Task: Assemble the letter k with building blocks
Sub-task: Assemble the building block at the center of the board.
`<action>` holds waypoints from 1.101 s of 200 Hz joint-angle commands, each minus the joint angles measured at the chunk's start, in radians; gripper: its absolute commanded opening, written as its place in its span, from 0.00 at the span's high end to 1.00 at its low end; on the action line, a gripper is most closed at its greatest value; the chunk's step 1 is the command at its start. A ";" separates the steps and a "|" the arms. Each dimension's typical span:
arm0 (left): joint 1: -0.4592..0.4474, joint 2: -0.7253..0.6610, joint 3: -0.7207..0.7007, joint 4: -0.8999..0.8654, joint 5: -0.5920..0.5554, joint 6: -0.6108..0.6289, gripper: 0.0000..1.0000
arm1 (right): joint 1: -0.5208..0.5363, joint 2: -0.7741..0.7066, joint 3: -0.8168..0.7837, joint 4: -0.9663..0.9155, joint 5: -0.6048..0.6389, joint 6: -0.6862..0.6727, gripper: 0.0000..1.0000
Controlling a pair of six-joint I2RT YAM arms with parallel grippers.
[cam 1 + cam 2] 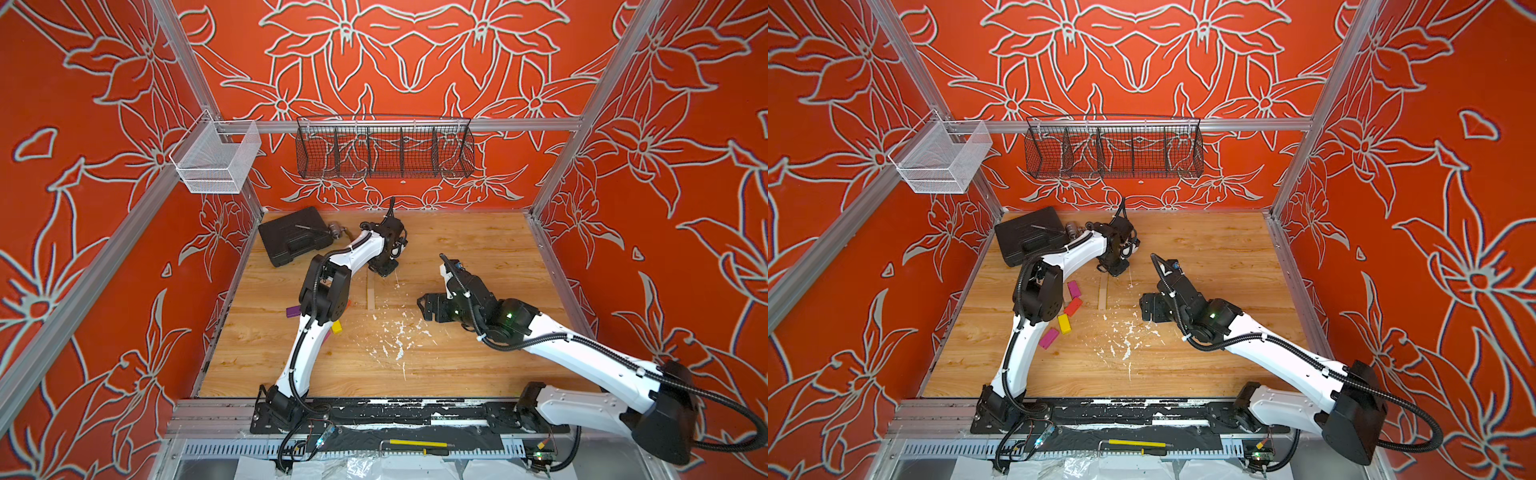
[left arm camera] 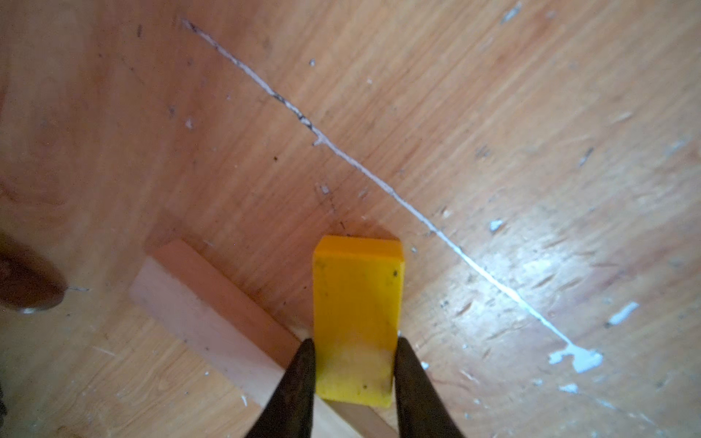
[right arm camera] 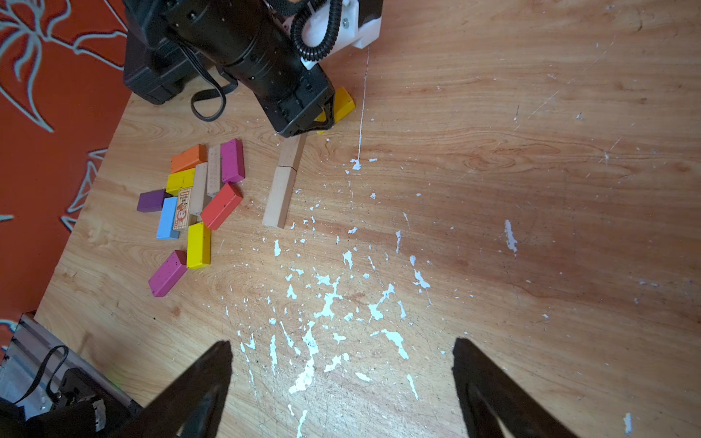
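The left fingers (image 2: 299,383) are clamped across the yellow block (image 2: 356,303). In the right wrist view the left arm (image 3: 265,57) hides the block's gripped end, and both top views hide it wholly. Its long axis slants off the far end of two pale bars (image 3: 280,197) laid end to end. The right fingers (image 3: 205,383) stand wide apart, empty, above the paint-flecked tabletop (image 3: 531,189).

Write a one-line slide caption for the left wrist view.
Left gripper shut on a yellow block, held at an angle to a pale wooden bar on the paint-flecked table.
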 commanded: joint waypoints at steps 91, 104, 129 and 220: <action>-0.006 -0.028 0.001 -0.019 0.006 -0.016 0.62 | 0.006 0.009 0.000 0.004 -0.005 0.024 0.07; -0.006 -0.051 -0.008 -0.015 0.011 -0.033 0.61 | 0.006 0.011 0.000 0.004 -0.006 0.025 0.08; -0.005 -0.140 -0.063 0.026 0.025 -0.091 0.61 | 0.007 0.009 0.004 0.006 -0.006 0.024 0.08; 0.015 -0.672 -0.498 0.087 -0.034 -0.603 0.63 | 0.007 -0.012 0.002 0.011 -0.007 0.017 0.08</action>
